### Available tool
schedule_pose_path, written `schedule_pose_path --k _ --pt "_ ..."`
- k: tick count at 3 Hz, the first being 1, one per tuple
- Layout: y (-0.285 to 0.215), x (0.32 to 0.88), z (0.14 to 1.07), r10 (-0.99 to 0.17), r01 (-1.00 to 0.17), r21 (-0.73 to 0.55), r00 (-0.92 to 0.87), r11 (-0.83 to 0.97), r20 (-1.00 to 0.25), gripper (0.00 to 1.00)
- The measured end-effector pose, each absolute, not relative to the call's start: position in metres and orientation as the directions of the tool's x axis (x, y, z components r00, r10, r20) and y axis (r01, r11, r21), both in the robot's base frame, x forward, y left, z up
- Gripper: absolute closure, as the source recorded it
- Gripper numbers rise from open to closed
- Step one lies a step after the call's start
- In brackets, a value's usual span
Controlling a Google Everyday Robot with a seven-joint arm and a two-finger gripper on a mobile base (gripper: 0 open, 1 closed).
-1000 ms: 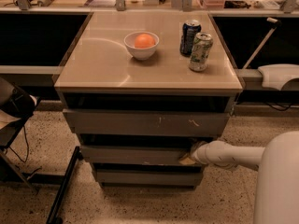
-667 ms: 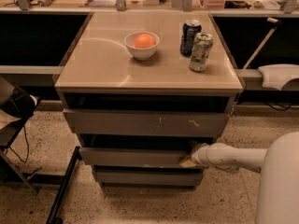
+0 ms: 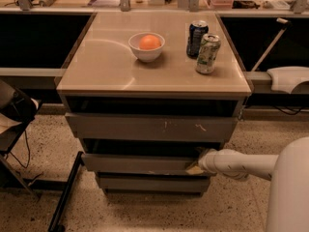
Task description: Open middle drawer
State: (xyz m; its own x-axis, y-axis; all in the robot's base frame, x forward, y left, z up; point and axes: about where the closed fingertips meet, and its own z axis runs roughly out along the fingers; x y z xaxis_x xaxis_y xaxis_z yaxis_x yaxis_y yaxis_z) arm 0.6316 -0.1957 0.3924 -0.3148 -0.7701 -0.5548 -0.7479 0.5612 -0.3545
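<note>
The grey cabinet has three drawer fronts. The top drawer (image 3: 149, 127) is the widest and bears white scratch marks. The middle drawer (image 3: 137, 164) is a plain flat grey front below it, standing a little out from the cabinet with a dark gap above it. The bottom drawer (image 3: 152, 183) is the narrowest. My gripper (image 3: 197, 165) reaches in from the right on a white arm (image 3: 241, 164) and sits at the middle drawer's upper right corner, its tip at the top edge.
On the cabinet top (image 3: 96, 66) stand a white bowl (image 3: 147, 47) with an orange, a dark blue can (image 3: 197, 32) and a green-white can (image 3: 207, 53). A dark chair (image 3: 14, 115) and a black bar (image 3: 63, 192) are at the left on the speckled floor.
The middle drawer front has come slightly further out. My gripper stays at its right corner, shifted a little with it.
</note>
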Motion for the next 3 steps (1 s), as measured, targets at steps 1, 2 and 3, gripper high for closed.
schedule_pose_path --k 1,2,3 --pt "-0.1963 0.6278 0.3923 -0.768 -0.743 -0.356 -0.320 0.567 -0.555 1.00" --pt "-0.1973 0.6230 0.3925 -0.765 -0.737 -0.358 -0.326 0.573 -0.555 1.00" --pt "-0.1968 0.6225 0.3958 -0.751 -0.724 -0.353 -0.338 0.593 -0.567 1.00"
